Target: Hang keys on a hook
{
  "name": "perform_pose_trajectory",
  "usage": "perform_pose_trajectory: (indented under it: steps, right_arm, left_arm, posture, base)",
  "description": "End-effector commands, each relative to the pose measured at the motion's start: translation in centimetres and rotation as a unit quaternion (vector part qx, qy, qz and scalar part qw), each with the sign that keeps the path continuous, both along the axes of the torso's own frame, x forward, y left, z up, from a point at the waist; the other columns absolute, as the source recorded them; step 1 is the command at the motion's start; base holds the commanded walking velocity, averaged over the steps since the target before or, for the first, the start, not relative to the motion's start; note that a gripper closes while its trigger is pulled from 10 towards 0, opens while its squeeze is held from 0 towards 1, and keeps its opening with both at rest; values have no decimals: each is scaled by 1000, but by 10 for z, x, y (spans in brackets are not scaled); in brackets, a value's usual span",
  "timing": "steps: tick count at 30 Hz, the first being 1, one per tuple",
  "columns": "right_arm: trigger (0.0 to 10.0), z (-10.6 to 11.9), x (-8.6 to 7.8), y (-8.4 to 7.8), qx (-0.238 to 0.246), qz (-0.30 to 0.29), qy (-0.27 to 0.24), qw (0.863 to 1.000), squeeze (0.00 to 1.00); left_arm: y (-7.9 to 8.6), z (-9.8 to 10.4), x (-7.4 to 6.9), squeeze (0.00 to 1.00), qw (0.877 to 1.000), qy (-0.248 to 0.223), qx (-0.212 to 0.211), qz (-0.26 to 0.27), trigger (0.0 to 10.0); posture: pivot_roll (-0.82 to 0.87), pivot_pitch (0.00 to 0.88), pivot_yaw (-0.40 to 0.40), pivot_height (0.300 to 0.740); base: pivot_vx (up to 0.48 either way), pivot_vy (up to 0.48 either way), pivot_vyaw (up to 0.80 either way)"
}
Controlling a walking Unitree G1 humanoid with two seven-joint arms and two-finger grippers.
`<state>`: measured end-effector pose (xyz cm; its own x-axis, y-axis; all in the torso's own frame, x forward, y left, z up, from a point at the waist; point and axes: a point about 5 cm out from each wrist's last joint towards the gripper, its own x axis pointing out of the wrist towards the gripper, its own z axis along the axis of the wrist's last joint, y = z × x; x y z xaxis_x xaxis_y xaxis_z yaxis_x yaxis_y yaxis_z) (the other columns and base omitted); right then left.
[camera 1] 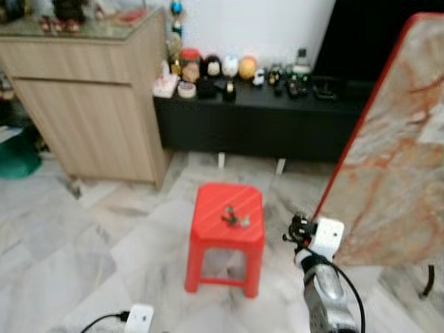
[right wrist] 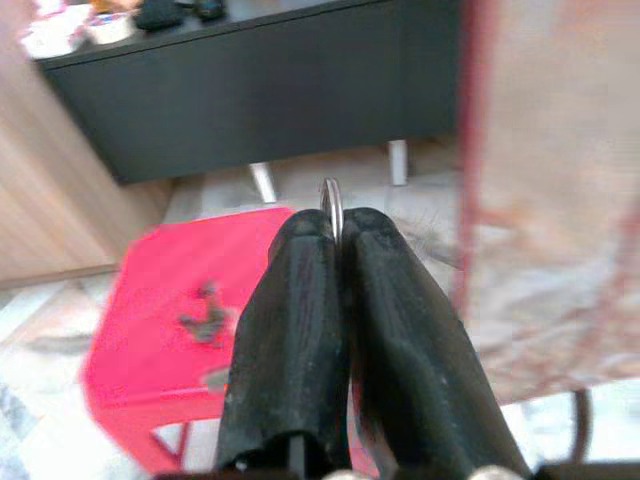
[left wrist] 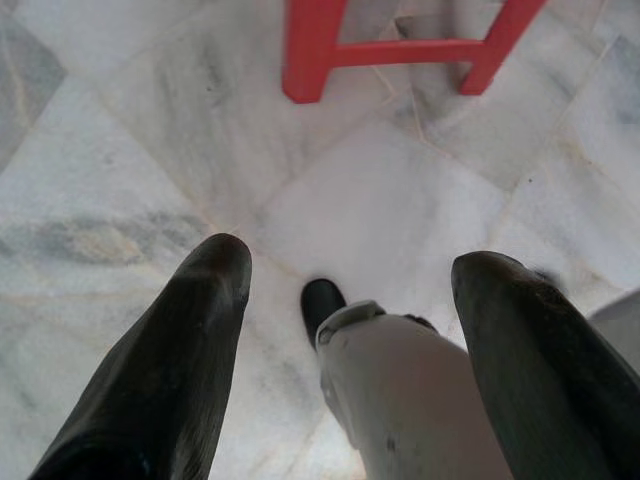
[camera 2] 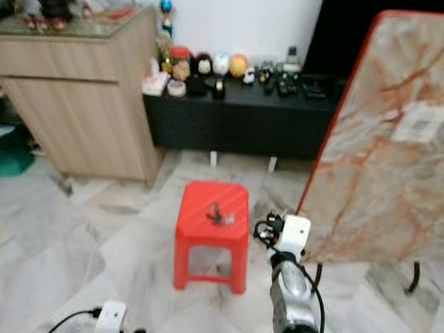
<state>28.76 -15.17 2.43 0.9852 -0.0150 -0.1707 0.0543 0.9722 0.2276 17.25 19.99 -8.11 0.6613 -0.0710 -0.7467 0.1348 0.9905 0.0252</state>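
The right gripper (right wrist: pixel 336 240) is pinching a key ring (right wrist: pixel 332 208) at frame centre; the left gripper (left wrist: pixel 350 290) is hanging spread. Possibly keys (camera 1: pixel 234 218) are lying on the red stool (camera 1: pixel 208 232).

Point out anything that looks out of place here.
A marble-patterned tabletop stands tilted on edge on the floor beside the red stool, and what look like keys lie loose on the stool.

A small red plastic stool (camera 1: pixel 228 229) stands on the pale veined marble floor (camera 1: pixel 104 243), beyond the right gripper's fingertips (right wrist: pixel 335 235). On its square seat lies a small dark metal cluster, seemingly keys (camera 1: pixel 234 218), near the middle, too blurred to tell more.
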Motion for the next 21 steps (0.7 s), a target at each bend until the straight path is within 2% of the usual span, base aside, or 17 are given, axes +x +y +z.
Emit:
perform_pose_trajectory:
  steps: [1,13,21]
  right_arm:
    - [10000,4,2,-9,-4,-14,-9,1000,0]
    - [10000,6,3,-12,-8,-20,-12,1000,0]
    - [10000,12,8,-17,-18,-44,-23,999,0]
  left_arm:
    - [-7,-2,-2,0,1000,4,-5,-10,10000]
    - [-5,-2,-3,0,1000,7,-3,-8,10000]
    - [-4,-3,-3,0,1000,9,-2,1,10000]
  posture:
    - [14,17,-26,740]
    - [13,20,-27,740]
    - [12,17,-28,740]
  base:
    - [0,-401,0]
    - [0,-399,0]
    - [0,0,0]
